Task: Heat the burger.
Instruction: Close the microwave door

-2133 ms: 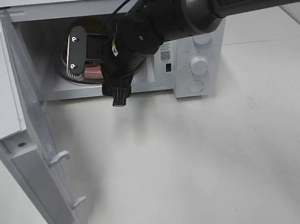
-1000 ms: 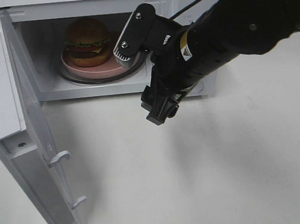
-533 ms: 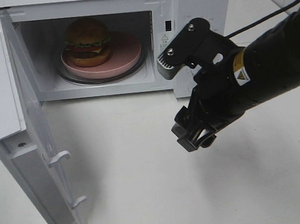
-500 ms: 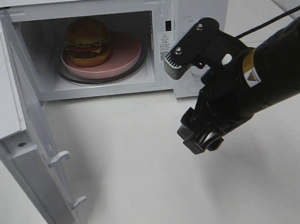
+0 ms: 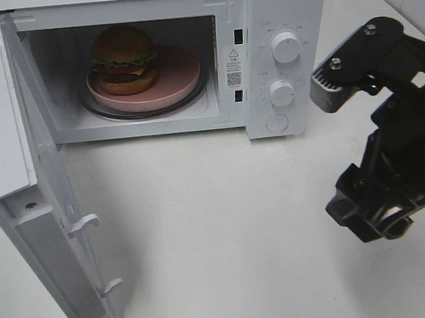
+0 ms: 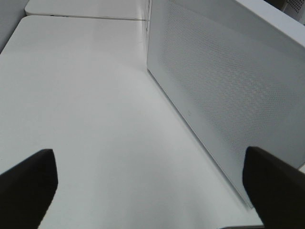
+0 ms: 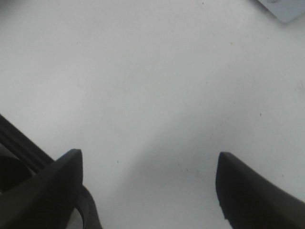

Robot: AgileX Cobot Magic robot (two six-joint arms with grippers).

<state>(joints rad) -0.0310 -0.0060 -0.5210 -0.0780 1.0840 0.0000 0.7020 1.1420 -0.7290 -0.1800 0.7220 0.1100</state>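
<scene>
White tabletop (image 5: 225, 224) fills the scene, with a white microwave oven (image 5: 281, 6) at its far edge, its door (image 5: 15, 130) swung wide. The burger (image 5: 124, 59) sits inside on a pink plate (image 5: 180, 77) (toward the plate's left side, not centred), which rests on the glass turntable (image 5: 97, 111). The right gripper (image 7: 147, 167) hangs over bare table to the right of the oven, jaws apart and holding nothing. The left gripper (image 6: 147, 162), unseen from the high camera, is spread wide and empty too, near a white perforated panel (image 6: 228, 81) that is probably the door's outer face. Loading looks finished, so the step in hand seems to be closing up. The next move calls for pushing the door until it latches, then turning a dial (image 5: 282, 92).
</scene>
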